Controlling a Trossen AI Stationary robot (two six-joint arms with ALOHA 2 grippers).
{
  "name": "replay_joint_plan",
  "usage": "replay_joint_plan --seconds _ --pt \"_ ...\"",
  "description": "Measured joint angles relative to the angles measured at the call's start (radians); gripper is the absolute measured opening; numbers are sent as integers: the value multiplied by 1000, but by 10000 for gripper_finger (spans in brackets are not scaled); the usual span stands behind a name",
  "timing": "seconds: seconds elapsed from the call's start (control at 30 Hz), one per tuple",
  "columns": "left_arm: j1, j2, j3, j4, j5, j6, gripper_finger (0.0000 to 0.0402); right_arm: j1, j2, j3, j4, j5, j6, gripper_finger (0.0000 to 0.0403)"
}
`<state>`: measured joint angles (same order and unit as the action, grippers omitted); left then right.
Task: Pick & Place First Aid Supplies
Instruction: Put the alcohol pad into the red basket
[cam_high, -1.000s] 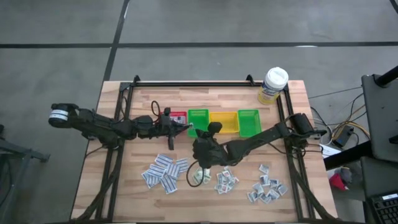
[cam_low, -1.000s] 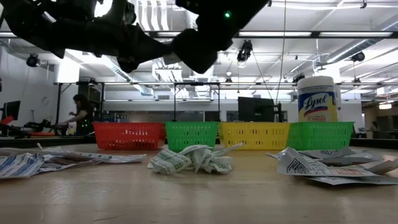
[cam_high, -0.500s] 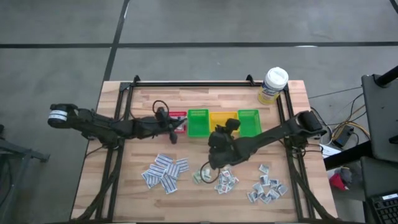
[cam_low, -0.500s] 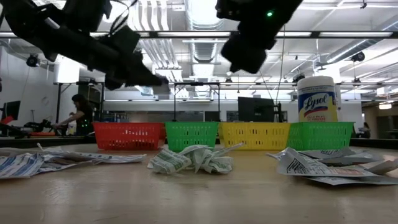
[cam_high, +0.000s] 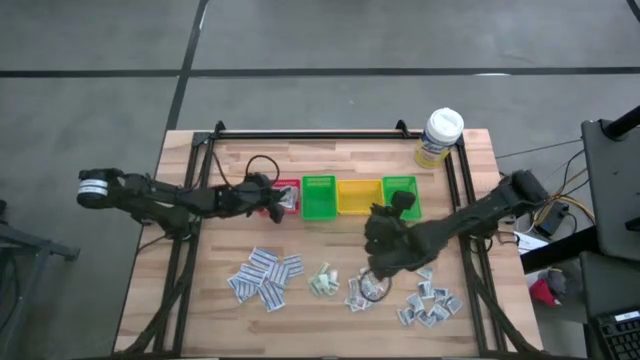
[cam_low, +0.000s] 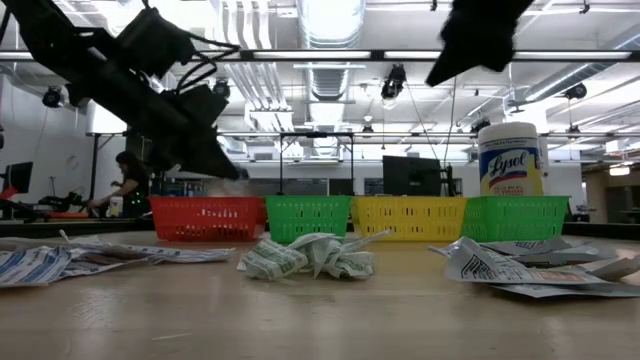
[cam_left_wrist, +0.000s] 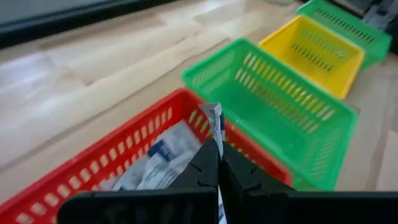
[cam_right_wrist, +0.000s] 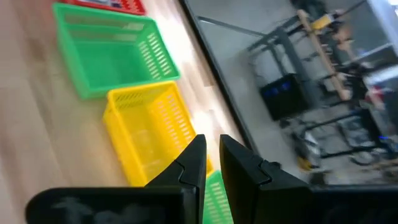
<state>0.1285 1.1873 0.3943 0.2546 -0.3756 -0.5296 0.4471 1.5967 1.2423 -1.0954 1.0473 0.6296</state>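
My left gripper (cam_high: 274, 206) hangs low over the red bin (cam_high: 287, 195), shut on a small white packet (cam_left_wrist: 213, 121). More blue-print packets (cam_left_wrist: 163, 163) lie inside that bin. My right gripper (cam_right_wrist: 211, 155) hovers high near the yellow bin (cam_high: 359, 196) and the right green bin (cam_high: 400, 190). Its fingers stand a narrow gap apart with nothing between them. Loose first aid packets lie flat on the near half of the table in piles (cam_high: 265, 275), (cam_high: 322, 282), (cam_high: 430, 302). My left gripper pinches the white packet between its two fingers (cam_left_wrist: 205, 163). One corner of the packet (cam_left_wrist: 214, 115) sticks out past the fingertips. The fingers slant down from the table's left side. The packet is lifted clear, above the red bin's inside.
Red, green, yellow and green bins stand in a row across the table's middle (cam_low: 308, 217). A white-capped bottle with a yellow label (cam_high: 440, 135) stands at the far right corner. Black frame rails run along the left and right sides (cam_high: 185, 250). Crumpled green-print packets (cam_low: 305, 257) lie in the middle of the low camera's view.
My left gripper has sunk and tipped down toward the red bin, drawing back a little toward the table's left, still with the packet. My right gripper has risen and gone toward the table's right edge, away from the green-print packets, which stay on the table.
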Motion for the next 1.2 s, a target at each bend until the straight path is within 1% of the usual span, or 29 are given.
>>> replay_joint_plan --seconds 0.2,0.33,0.57,0.73,0.83,0.93,1.2 --pt "32 0 0 -40 32 -45 0 75 -196 -110 16 -96 4 43" --pt "60 0 0 -54 65 -72 0 125 -346 -194 58 -159 3 43" --pt "103 0 0 -79 124 -113 0 204 -602 -345 181 -212 -4 43" --pt "123 0 0 -99 132 -158 0 240 -738 -433 269 -219 -11 44" --pt "130 0 2 -133 134 -182 0 249 -792 -474 309 -219 -28 44" --pt "131 0 14 -167 138 -186 0 249 -818 -492 331 -219 -39 43" --pt "131 0 51 -185 166 -152 0 249 -814 -496 334 -219 -53 43"
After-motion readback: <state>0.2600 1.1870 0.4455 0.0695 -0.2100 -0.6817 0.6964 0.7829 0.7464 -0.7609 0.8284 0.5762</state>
